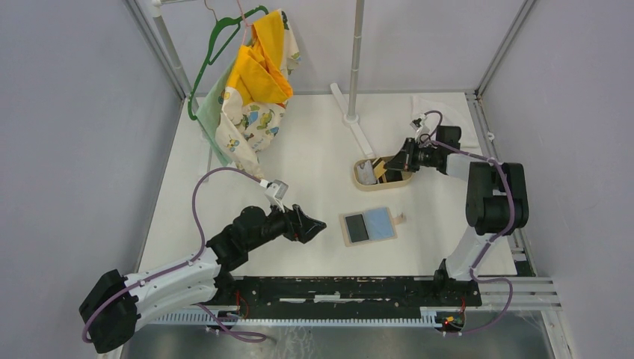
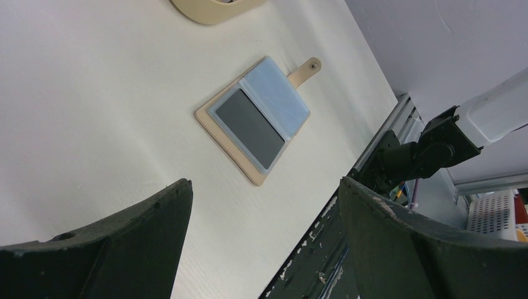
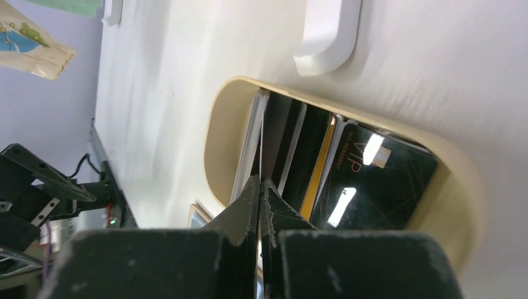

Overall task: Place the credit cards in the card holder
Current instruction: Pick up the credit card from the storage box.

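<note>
While the card holder [image 1: 368, 226] lies open for loading, right hand [image 3: 260, 184] pinches a gold card [image 3: 251, 136] inside the tray [image 3: 215, 143]. Left hand [image 2: 264, 187] hangs released.

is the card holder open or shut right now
Open: the card holder lies spread flat, its light blue and dark inner pockets facing up.

We see the left arm [image 1: 176, 278] and right arm [image 1: 493, 198], white and black, with purple cables [image 1: 197, 206] and dark wedge-shaped fingers [image 2: 118, 249].
</note>
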Tool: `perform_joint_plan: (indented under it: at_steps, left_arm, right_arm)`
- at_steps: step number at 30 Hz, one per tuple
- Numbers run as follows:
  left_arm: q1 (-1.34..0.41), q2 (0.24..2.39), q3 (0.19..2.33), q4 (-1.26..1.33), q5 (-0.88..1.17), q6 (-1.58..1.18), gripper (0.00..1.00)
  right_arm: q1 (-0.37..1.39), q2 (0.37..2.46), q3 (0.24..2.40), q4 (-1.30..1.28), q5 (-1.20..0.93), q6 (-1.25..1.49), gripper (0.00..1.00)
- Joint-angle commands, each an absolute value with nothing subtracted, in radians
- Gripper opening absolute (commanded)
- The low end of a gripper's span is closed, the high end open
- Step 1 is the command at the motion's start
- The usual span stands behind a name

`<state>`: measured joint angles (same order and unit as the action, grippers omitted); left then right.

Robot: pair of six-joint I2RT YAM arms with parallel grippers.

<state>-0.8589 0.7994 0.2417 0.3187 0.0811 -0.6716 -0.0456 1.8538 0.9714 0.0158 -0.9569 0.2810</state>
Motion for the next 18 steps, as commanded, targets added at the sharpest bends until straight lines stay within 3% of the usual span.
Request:
perform_joint_plan:
  at_steps: [1, 14, 18]
  left_arm:
    - [-0.857, 0.793, 0.258, 0.380, 0.090, -0.712, 0.92]
    - [-0.857, 0.795, 0.300, 0.367, 0.117, -0.676, 0.91]
    - [-0.857, 0.832, 0.369, 0.316, 0.153, -0.591, 0.84]
  right_arm:
    - [-0.079, 1.701, 1.006, -0.018, -0.867, 0.200, 0.00]
    - [-0.124, 1.604, 1.022, -0.077, -0.924, 0.133, 0.00]
    - [-0.123, 1.568, 1.022, -0.074, -1.065, 0.093, 0.00]
